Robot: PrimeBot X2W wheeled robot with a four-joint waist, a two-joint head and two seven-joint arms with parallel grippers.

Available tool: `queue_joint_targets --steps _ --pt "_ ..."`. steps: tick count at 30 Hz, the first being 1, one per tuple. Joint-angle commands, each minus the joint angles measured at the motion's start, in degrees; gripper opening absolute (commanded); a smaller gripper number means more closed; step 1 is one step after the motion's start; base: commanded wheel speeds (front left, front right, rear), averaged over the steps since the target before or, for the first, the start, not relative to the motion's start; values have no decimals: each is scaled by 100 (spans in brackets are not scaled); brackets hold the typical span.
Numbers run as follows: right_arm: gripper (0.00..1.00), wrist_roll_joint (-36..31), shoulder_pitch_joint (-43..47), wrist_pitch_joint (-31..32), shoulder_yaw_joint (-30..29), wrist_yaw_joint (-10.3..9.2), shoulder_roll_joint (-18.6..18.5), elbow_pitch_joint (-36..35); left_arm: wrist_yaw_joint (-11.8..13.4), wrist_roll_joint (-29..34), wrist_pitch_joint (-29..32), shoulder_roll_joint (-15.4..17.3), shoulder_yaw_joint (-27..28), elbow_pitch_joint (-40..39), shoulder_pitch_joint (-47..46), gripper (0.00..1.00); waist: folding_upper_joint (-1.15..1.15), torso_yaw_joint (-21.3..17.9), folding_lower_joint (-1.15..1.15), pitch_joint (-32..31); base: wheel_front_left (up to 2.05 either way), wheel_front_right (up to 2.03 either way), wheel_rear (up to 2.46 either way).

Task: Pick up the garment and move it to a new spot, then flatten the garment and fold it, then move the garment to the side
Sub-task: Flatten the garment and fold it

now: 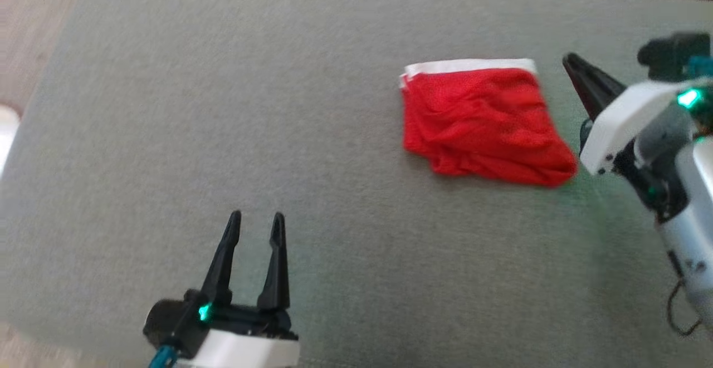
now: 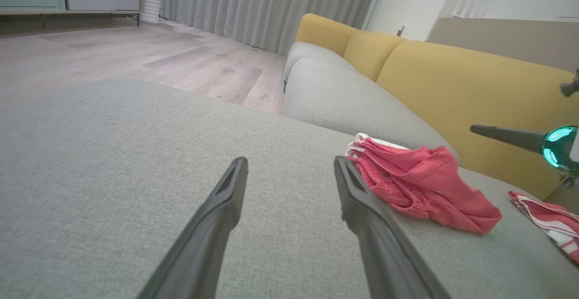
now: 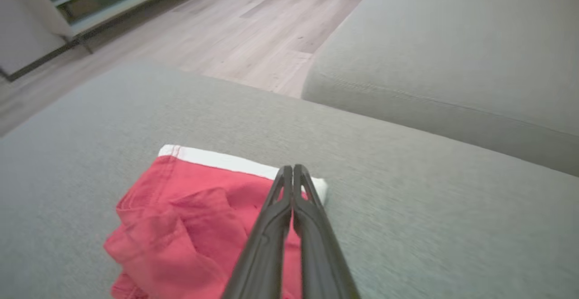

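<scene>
garment: red shorts (image 1: 484, 126) with a white waistband (image 1: 470, 66), lying in a compact folded rectangle on the grey sofa cushion (image 1: 223, 106), right of centre in the head view. the fold looks done to me, so i'd say only the move to the side is left.
right gripper: (image 1: 569, 60) fingers pressed together with nothing between them, hanging just off the garment's right edge by the waistband corner. my guess is it's closed because it has nothing to hold right now, or so it can nudge the cloth like a paddle.
left gripper: (image 1: 256, 217) jaws spread wide, empty, parked well apart from the garment at the near left, probably just to stay out of the way.
right wrist view: puts the closed tips right over the waistband corner, but honestly can't tell whether they touch it. from the head view they look beside it rather than on it.
left wrist view: shows things the head camera misses, like the yellow backrest (image 2: 452, 86) and a second red-and-white striped cloth (image 2: 549, 220) lying past the garment. the fold also looks lumpier side-on than it does from above.
</scene>
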Motion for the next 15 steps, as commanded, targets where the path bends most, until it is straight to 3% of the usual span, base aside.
queue_joint_targets --steps 1,9,15 --pt "0 284 -262 87 275 39 -192 -85 29 -86 -46 -17 94 -174 -205 100 0 401 -1 371 0 0 0" --pt "0 1485 -1023 534 1752 39 -1425 256 119 -251 -46 -17 -135 -129 -356 100 0 862 -1 560 0 0 0" --pt "0 2170 -1282 633 2426 39 -1760 448 171 -306 -46 -17 -206 -129 -364 100 0 936 -1 531 0 0 0"
